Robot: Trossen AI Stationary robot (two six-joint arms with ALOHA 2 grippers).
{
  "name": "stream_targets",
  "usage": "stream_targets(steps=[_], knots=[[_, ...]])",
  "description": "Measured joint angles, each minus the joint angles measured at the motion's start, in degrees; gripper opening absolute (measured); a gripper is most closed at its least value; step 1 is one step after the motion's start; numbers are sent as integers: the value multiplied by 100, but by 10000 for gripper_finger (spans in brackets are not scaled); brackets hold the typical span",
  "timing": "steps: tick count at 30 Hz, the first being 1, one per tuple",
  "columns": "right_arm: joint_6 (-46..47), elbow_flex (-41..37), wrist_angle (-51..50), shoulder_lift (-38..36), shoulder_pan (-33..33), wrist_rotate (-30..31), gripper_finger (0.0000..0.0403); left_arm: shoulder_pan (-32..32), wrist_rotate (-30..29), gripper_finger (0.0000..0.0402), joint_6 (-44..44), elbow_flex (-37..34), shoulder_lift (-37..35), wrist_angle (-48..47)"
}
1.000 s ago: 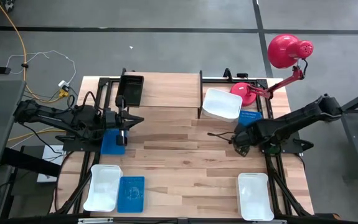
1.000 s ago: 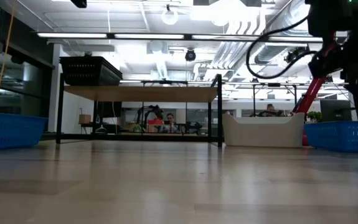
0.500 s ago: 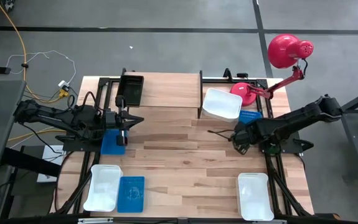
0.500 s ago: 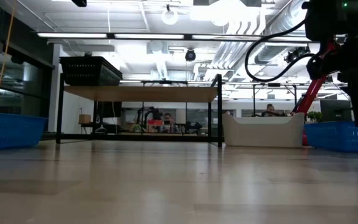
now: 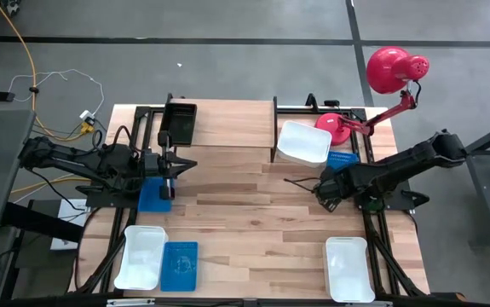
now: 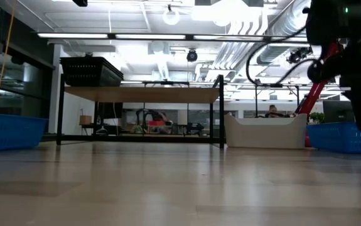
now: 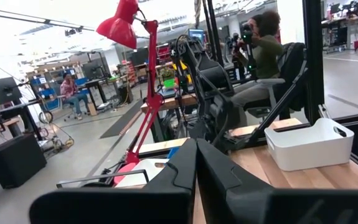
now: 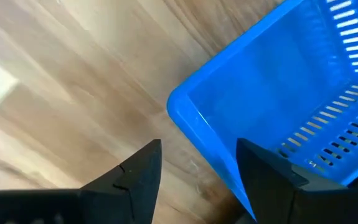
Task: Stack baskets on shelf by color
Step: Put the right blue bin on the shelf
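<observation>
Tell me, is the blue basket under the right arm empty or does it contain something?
Empty, as far as visible. The right wrist view shows the blue basket with a bare floor and slotted wall; part of it is out of frame.

This is a robotics lab set in a large open workspace. A wooden bench (image 5: 236, 222) stands on a grey concrete floor (image 5: 227, 68), with two dark robot arms mounted on black metal frames at its sides. Loose cables (image 5: 57, 94) trail over the floor. Behind the bench, long ceiling strip lights (image 6: 105, 36) and exposed ducts (image 6: 262, 31) run overhead, and people sit at desks with monitors (image 7: 1, 90) and office chairs (image 7: 278, 81).
</observation>
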Motion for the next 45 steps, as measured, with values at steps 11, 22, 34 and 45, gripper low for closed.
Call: stream_targets(steps=[11,22,34,45], knots=[[42,-130,21,263,0,111,192,0,0,0,-3,0,-1,-9],[184,-47,12,261,112,-40,13,0,0,0,-29,0,0,-223],[-321,2213,-689,269,754,-822,2,-2,2,0,-251,0,-2,-213],[-2076,3836,1293,1401,1740,-1218,1,-2,68,0,-249,0,-2,-195]])
